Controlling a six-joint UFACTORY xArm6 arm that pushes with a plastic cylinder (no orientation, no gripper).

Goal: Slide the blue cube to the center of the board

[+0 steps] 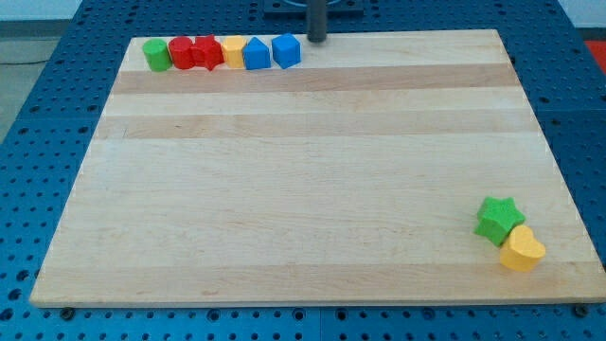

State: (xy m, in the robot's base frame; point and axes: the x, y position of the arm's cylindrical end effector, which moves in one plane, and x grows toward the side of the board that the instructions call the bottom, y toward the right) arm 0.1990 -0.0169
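The blue cube (286,50) sits at the view's top edge of the wooden board (303,189), at the right end of a row of blocks. My tip (316,40) is a dark rod end just to the right of the blue cube, a small gap apart from it. Left of the cube, touching in a row, are a blue house-shaped block (256,54), a yellow block (233,50), a red star-like block (206,53), a red cylinder (181,52) and a green cylinder (156,55).
A green star (498,219) and a yellow heart-shaped block (522,250) lie touching near the board's bottom right corner. A blue perforated table (38,142) surrounds the board.
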